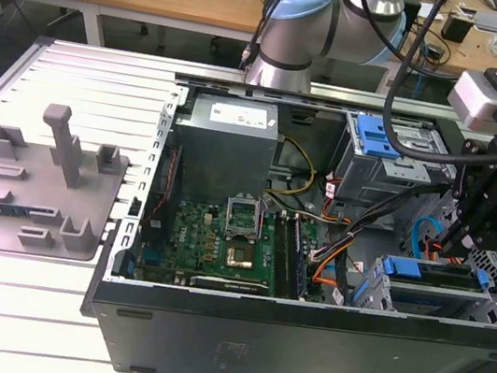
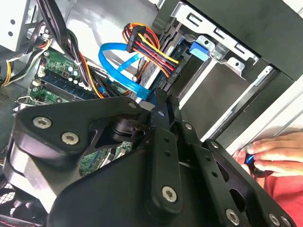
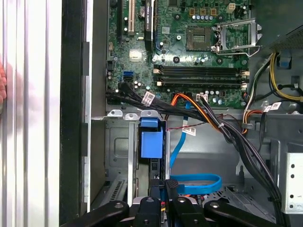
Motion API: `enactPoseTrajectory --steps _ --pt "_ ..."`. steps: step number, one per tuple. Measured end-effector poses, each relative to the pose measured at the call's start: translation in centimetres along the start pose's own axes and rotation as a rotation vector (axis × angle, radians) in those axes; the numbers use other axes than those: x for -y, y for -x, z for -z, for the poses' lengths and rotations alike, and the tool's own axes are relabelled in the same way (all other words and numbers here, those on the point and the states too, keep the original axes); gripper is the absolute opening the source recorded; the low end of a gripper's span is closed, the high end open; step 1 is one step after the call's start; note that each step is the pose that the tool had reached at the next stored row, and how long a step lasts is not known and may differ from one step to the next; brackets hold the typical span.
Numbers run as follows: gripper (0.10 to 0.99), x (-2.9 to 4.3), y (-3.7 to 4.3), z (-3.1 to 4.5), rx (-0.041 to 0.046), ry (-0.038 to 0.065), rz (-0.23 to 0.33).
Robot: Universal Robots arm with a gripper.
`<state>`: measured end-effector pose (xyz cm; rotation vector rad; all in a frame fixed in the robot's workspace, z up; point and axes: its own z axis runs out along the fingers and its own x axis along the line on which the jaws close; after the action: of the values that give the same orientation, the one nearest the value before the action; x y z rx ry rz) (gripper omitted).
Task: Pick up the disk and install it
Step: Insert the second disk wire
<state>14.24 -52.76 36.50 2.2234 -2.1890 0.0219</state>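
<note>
Open PC case (image 1: 302, 327) lies on its side on the slatted counter (image 1: 77, 74). The tool (image 1: 454, 233) hangs over the drive cage end of the case, at the exterior view's right, black fingers pointing down toward the bays. In the first wrist view the tool (image 3: 163, 201) has its fingers (image 3: 171, 189) close together, narrow, with the power lead seen between them; the tips sit right at the rear edge of the disk (image 3: 152, 142). The disk stands on edge in its slot in the drive cage (image 3: 118, 156), blue bracket facing up. In the exterior view the disk (image 1: 424, 271) shows as a blue-topped unit in the lower cage, just below the tool.

Blue flat data cable (image 3: 196, 182) loops just beside the tool; in the second wrist view the same cable (image 2: 120, 66) curls next to a red-yellow-black power lead bundle (image 2: 147, 45) plugged at the drive's back. Green motherboard (image 1: 220, 244) fills the case floor, grey power supply box (image 1: 227, 141) behind it. A second blue-latched bay (image 1: 377, 136) sits at the far side of the case. Grey plastic fixture (image 1: 41, 182) rests on the counter at the exterior view's left, well apart from the case. A person's hand (image 2: 277, 153) rests outside the case wall in the second wrist view.
</note>
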Motion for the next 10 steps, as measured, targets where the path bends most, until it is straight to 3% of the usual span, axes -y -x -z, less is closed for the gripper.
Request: enactPoseTrajectory --steps 7,10 --pt "0.161 0.16 -0.01 -0.02 0.0001 0.0 0.0" --pt "0.161 0.31 -0.23 -0.91 0.0001 0.0 -0.018"
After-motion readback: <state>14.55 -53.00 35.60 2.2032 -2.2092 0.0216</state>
